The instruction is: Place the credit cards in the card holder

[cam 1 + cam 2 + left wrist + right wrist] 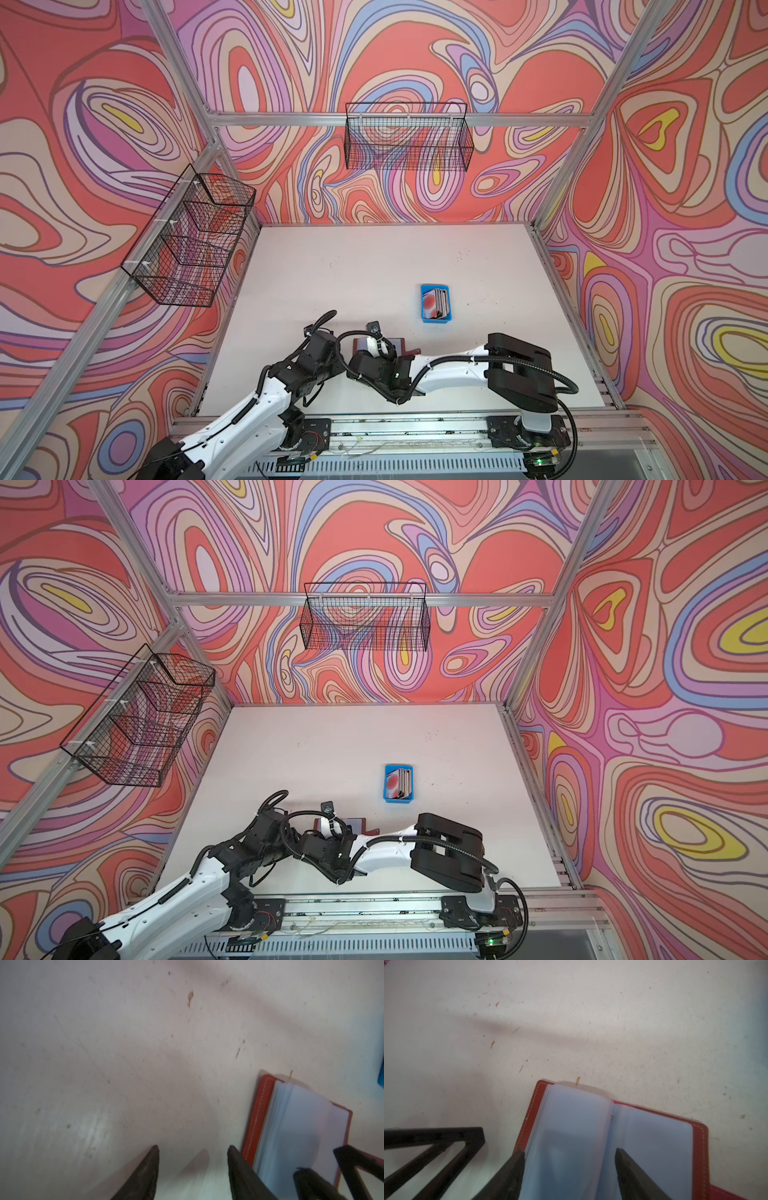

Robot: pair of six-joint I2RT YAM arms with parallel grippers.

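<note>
Card holder [654,1136] lies open beneath the spread right gripper [569,1151]; left gripper [193,1147] spread, empty.

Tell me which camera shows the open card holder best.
The right wrist view: the card holder lies open, both sleeve pages and the red stitched cover close and clear. The left wrist view catches it partly cut off. Both top views show only a small, mostly hidden sliver of it.
</note>
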